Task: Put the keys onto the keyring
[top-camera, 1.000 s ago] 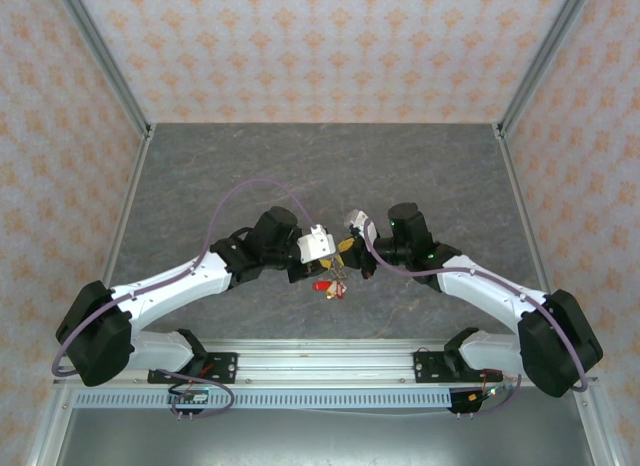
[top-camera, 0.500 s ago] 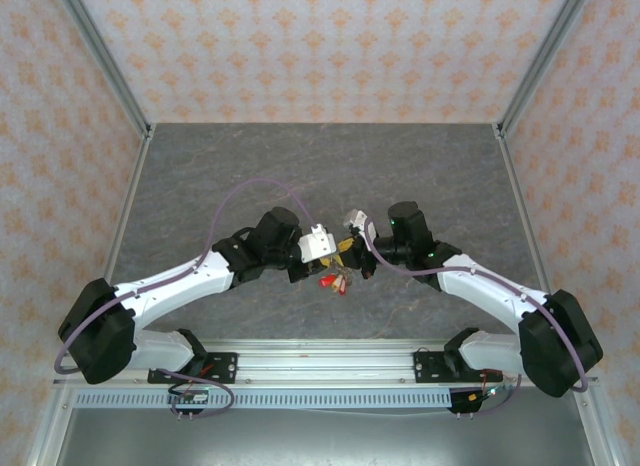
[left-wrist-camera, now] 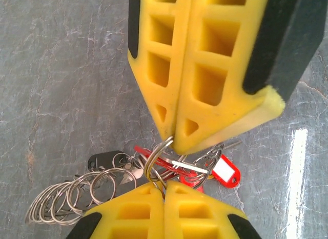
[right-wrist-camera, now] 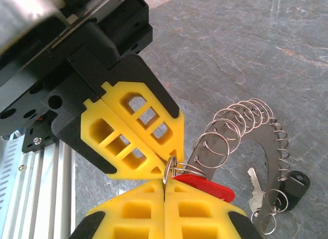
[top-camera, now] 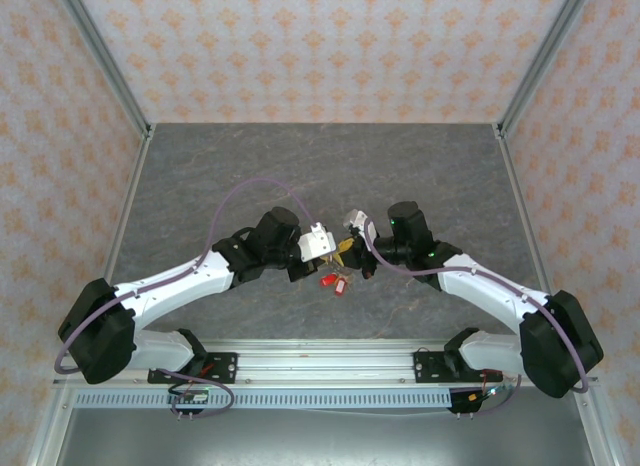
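Note:
My two grippers meet tip to tip above the table's middle. Between them stands a small steel split ring, pinched on opposite sides. In the left wrist view my left gripper is shut on its lower edge, while the right gripper is shut on its top. The right wrist view has my right gripper below the ring and the left gripper above. Red-tagged keys hang from it, with a black-tagged key beside. The keyring, a curved grey band carrying several small rings, hangs behind.
From above, the red tags dangle under the joined grippers over the grey marbled table. A bare silver key hangs by the black tag. Patterned walls enclose three sides; the aluminium rail runs along the near edge.
My left gripper has closed on the small ring. The red tags have shifted slightly right under the grippers. The right arm has barely moved.

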`<state>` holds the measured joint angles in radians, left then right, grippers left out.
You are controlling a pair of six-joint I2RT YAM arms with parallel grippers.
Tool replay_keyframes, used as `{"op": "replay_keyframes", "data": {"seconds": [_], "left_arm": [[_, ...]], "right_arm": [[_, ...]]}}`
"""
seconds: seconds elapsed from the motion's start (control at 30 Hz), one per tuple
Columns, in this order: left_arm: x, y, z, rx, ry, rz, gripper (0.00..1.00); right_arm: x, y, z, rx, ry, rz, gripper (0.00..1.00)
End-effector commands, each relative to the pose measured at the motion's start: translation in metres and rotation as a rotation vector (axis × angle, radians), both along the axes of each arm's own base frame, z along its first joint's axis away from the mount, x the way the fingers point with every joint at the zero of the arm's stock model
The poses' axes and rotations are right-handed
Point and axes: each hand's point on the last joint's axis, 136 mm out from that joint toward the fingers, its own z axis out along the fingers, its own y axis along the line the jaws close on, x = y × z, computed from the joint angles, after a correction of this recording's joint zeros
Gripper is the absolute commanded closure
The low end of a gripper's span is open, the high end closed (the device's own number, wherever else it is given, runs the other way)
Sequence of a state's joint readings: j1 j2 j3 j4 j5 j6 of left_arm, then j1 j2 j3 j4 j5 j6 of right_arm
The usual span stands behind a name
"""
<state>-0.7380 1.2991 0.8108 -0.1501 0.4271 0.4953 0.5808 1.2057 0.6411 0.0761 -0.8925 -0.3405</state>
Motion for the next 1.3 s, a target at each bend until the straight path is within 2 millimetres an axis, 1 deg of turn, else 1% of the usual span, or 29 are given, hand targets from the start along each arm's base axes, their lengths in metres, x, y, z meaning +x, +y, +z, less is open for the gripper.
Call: {"op": "replay_keyframes", "data": {"seconds": [0.0, 0.13, 0.27, 0.4, 0.57, 0.73, 1.07, 1.17, 1.2, 1.27], "left_arm": [[0.007, -0.008, 0.011, -0.036, -0.053, -0.004, 1.00], [0.007, -0.008, 0.010, -0.043, -0.061, -0.010, 1.00], [0.006, -0.009, 0.007, -0.036, -0.066, -0.019, 1.00], [0.006, -0.008, 0.004, -0.025, -0.069, -0.028, 1.00], [0.007, -0.009, 0.005, -0.033, -0.082, -0.028, 1.00], [0.009, -0.011, 0.007, -0.047, -0.096, -0.033, 1.00], [0.010, -0.013, 0.004, -0.049, -0.107, -0.040, 1.00], [0.011, -0.013, 0.005, -0.052, -0.113, -0.037, 1.00], [0.011, -0.013, 0.004, -0.050, -0.113, -0.039, 1.00], [0.011, -0.013, 0.006, -0.053, -0.116, -0.039, 1.00]], "right_arm": [[0.015, -0.003, 0.010, -0.028, -0.053, -0.058, 1.00], [0.022, -0.006, 0.001, -0.069, -0.038, -0.093, 1.00], [0.026, -0.004, 0.001, -0.054, -0.035, -0.108, 1.00], [0.031, -0.004, -0.003, -0.072, -0.027, -0.127, 1.00], [0.035, -0.007, -0.007, -0.102, -0.034, -0.145, 0.99], [0.036, -0.010, -0.012, -0.150, -0.042, -0.135, 0.99], [0.040, -0.009, -0.019, -0.215, -0.007, -0.122, 1.00], [0.038, -0.007, -0.015, -0.196, -0.021, -0.108, 0.96], [0.037, -0.008, -0.012, -0.189, -0.033, -0.104, 0.93], [0.033, -0.009, -0.009, -0.186, -0.063, -0.085, 0.82]]}}
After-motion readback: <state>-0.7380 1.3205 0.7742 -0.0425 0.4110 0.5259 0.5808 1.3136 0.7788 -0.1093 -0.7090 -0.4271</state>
